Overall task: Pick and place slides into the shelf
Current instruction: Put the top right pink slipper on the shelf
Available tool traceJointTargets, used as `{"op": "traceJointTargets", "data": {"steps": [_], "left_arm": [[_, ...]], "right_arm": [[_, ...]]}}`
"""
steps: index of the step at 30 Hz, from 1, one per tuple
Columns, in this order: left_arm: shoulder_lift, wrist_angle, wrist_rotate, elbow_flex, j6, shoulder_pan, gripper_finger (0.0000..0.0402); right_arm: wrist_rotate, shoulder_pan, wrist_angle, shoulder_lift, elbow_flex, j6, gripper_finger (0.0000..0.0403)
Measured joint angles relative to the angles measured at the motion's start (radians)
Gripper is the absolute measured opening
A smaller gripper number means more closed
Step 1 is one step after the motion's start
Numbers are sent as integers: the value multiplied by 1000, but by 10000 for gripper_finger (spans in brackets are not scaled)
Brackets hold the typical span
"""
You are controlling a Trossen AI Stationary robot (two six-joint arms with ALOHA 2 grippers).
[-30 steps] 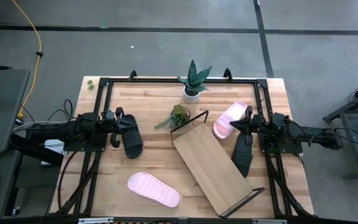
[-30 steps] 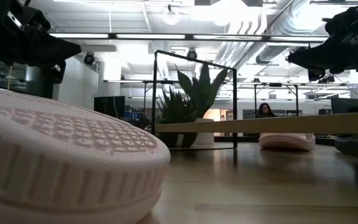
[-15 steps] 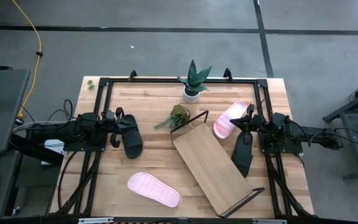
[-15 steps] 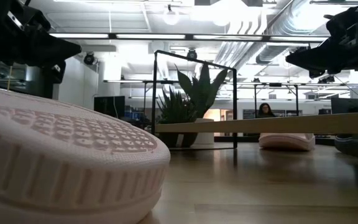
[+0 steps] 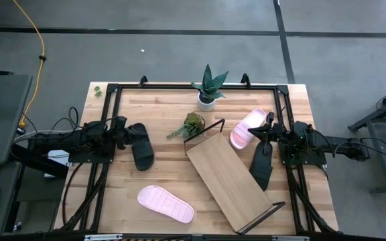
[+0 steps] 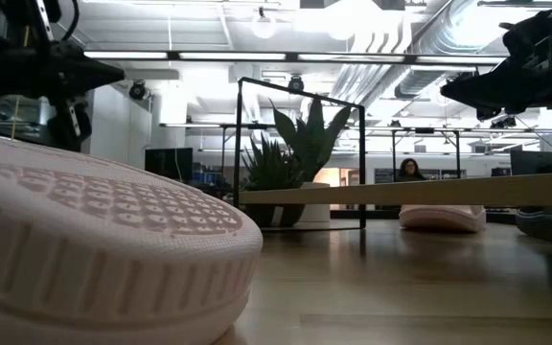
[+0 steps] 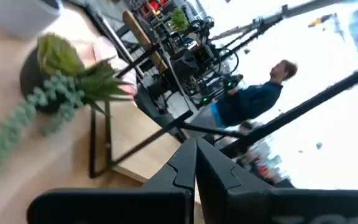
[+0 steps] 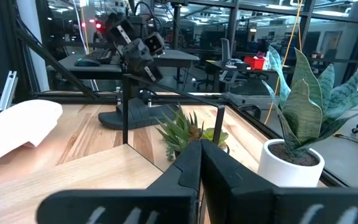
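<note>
At the surface's left side, your left pincer (image 5: pixel 121 130) hangs pressed together beside a black slide (image 5: pixel 140 145); the right pincer (image 5: pixel 265 132), also pressed together, sits between the pink slide (image 5: pixel 247 127) and another black one (image 5: pixel 262 166). They look light and flexible, so grip the strap. The empty shelf (image 5: pixel 229 179) lies diagonally between, with open room around it.

I'm seeing a spiky green snake plant in a white pot (image 5: pixel 208 90) standing at the far edge of the light wooden tabletop (image 5: pixel 173 174), a small trailing green plant in a dark pot (image 5: pixel 191 125) sitting just nearer, and a yellow cable (image 5: pixel 35 37) lying across the grey floor.
</note>
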Motion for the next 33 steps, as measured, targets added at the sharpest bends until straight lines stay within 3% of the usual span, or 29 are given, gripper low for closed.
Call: {"op": "traceJointTargets", "data": {"steps": [6,13,15,24,29,33], "left_arm": [[0,0,-4,0,-86,0,1],[0,1,-7,0,-78,0,1],[0,1,-14,0,-77,0,1],[0,2,-17,0,-71,0,1],[0,2,-17,0,-67,0,1],[0,2,-16,0,-67,0,1]], "right_arm": [[-23,0,0,0,0,232,0],[-23,0,54,0,0,882,0],[-4,0,53,0,0,997,0],[194,0,50,0,0,1155,0],[218,0,99,0,0,1197,0],[207,0,272,0,0,1198,0]]}}
